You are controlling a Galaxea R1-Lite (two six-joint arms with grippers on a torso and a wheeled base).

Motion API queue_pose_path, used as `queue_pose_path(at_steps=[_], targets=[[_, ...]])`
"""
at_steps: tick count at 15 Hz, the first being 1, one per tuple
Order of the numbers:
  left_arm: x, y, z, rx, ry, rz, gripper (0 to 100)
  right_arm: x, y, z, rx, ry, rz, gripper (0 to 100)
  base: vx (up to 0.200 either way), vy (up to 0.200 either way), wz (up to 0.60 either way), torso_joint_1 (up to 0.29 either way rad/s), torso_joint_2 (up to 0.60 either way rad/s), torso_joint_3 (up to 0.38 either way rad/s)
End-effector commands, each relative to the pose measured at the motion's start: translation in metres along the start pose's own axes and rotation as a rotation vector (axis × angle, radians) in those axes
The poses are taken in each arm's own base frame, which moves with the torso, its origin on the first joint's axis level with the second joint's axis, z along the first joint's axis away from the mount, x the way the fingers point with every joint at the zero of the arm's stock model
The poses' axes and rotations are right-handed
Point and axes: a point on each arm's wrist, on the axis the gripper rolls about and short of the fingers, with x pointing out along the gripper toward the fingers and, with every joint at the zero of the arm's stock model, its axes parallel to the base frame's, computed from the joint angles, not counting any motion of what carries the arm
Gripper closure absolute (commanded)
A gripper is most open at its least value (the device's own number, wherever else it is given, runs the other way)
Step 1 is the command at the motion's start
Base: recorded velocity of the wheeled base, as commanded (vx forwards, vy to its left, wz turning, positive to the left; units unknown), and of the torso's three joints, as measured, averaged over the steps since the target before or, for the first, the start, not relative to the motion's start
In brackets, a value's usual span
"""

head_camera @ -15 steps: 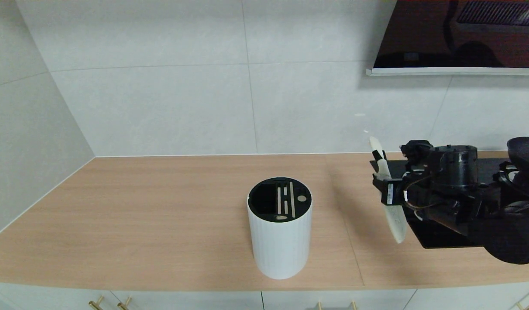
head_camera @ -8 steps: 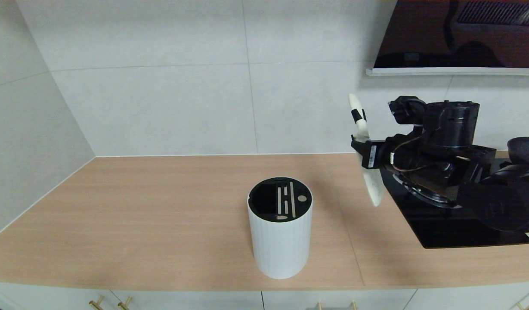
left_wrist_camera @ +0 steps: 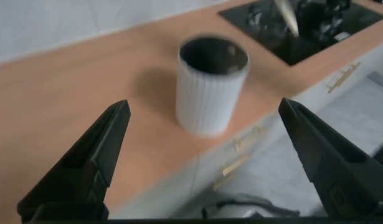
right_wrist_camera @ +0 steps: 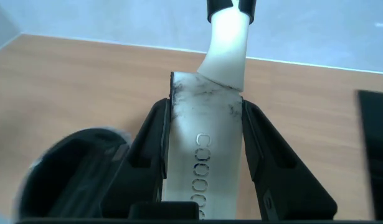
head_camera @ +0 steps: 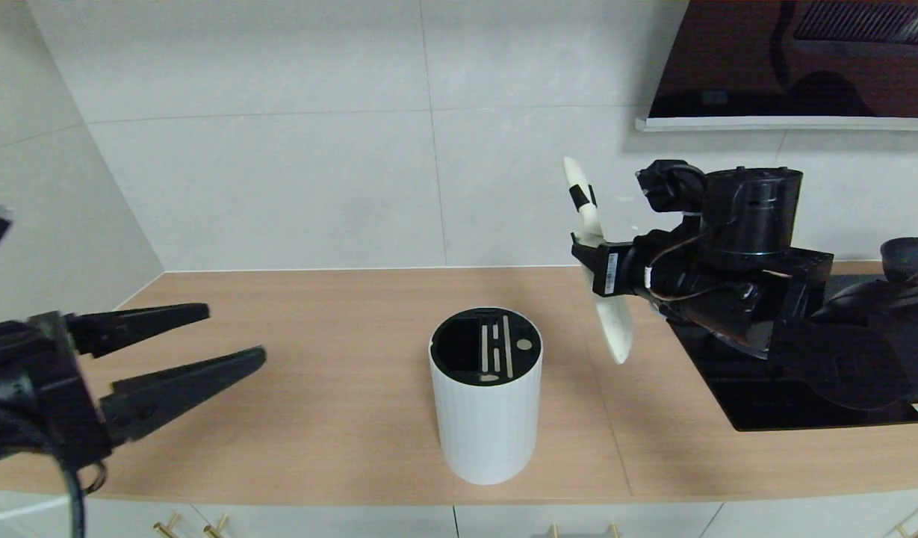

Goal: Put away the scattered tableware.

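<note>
A white ribbed cylindrical holder (head_camera: 485,394) with a black slotted top stands on the wooden counter; it also shows in the left wrist view, holder (left_wrist_camera: 210,86), and as a dark rim in the right wrist view, holder (right_wrist_camera: 73,174). My right gripper (head_camera: 602,270) is shut on a cream-white knife (head_camera: 610,323), held in the air to the right of and above the holder, blade pointing down, handle up. The knife (right_wrist_camera: 207,152) sits between the jaws in the right wrist view. My left gripper (head_camera: 219,336) stands open at the left, well apart from the holder, with nothing in it.
A black cooktop (head_camera: 757,388) is set into the counter (head_camera: 279,329) at the right, with a dark pan (head_camera: 910,261) at its far edge. A dark range hood (head_camera: 795,67) hangs above. Tiled wall lies behind; cabinet fronts with brass handles (head_camera: 167,527) sit below.
My right arm has lifted the knife and carried it left toward the holder. My left gripper has come into view at the left, open.
</note>
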Motion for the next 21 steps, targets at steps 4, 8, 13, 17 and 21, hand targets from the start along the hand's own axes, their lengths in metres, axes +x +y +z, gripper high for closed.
queue_pose_path(at_steps=[4, 8, 13, 17, 21], targets=[[0.109, -0.018, -0.017, -0.314, 0.109, -0.243, 0, -0.028, 0.04, -0.003, -0.013, 0.007, 0.099, 100, 0.0, 0.0, 0.0, 0.0, 0.0, 0.0], [0.15, -0.038, -0.021, -0.462, 0.004, -0.265, 0, -0.051, 0.06, -0.002, -0.017, 0.008, 0.178, 100, 0.0, 0.0, 0.0, 0.0, 0.0, 0.0], [0.164, -0.058, -0.022, -0.499, -0.095, -0.297, 0, -0.059, 0.081, -0.021, -0.042, 0.06, 0.252, 100, 0.0, 0.0, 0.0, 0.0, 0.0, 0.0], [0.169, -0.058, -0.024, -0.502, -0.087, -0.294, 0, -0.065, 0.095, -0.031, -0.057, 0.091, 0.296, 100, 0.0, 0.0, 0.0, 0.0, 0.0, 0.0], [0.169, -0.057, -0.023, -0.497, -0.118, -0.29, 0, -0.07, 0.101, -0.037, -0.066, 0.11, 0.319, 100, 0.0, 0.0, 0.0, 0.0, 0.0, 0.0]])
